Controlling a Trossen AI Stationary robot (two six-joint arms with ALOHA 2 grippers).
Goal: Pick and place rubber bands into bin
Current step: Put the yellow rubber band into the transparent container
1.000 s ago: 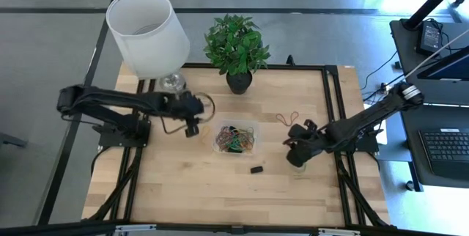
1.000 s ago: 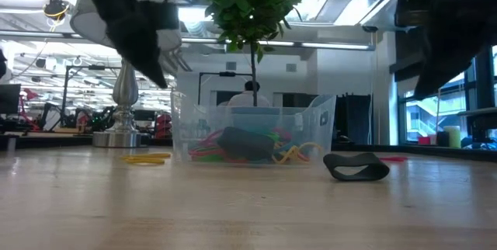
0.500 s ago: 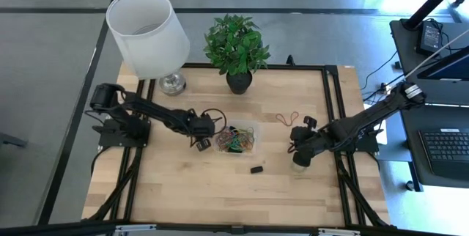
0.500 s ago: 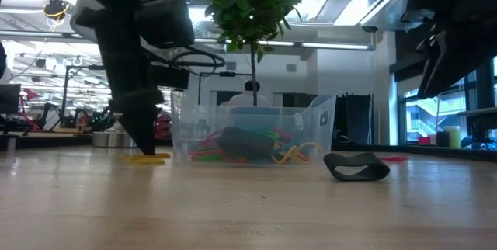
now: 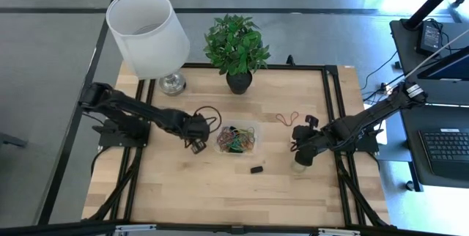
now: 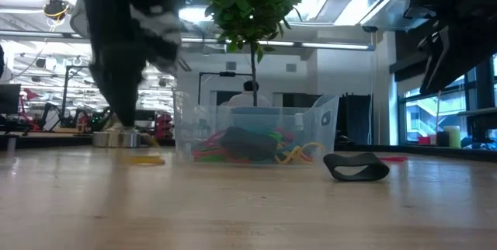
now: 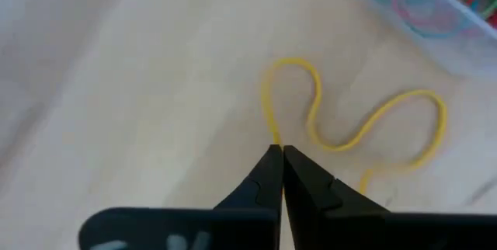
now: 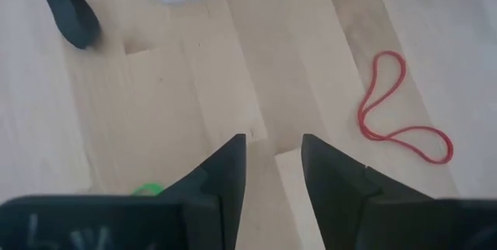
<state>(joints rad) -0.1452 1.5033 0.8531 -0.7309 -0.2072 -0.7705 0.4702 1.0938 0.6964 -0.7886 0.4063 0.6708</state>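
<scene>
The clear bin [image 5: 236,139] holds several coloured rubber bands and stands mid-table, also seen in the low view [image 6: 252,133]. Just left of it lies a yellow rubber band [image 7: 365,130], with my left gripper [image 7: 278,153] shut at it, pointing steeply down [image 5: 196,142]. A black rubber band [image 5: 256,168] lies near the bin and a red one [image 5: 291,117] lies to its right. My right gripper [image 8: 270,161] hangs open above bare table right of the bin [image 5: 300,159]. A green band [image 8: 147,189] peeks out beside its finger. My left gripper pinches one strand of the yellow rubber band [image 7: 271,132] between its fingertips, at one end of the loop. The fingers come from above, pointing steeply down. The rest of the band lies slack in curves on the table.
A lamp with a white shade [image 5: 146,31] stands at the far left, its metal base [image 6: 116,137] just behind my left gripper. A potted plant [image 5: 238,53] stands behind the bin. Open wood lies along the near edge [image 5: 220,199].
My left gripper has come down toward the table and its near edge beside the bin, rolling as it went, and has shut on the yellow band. One end of the band is now drawn up off the table.
</scene>
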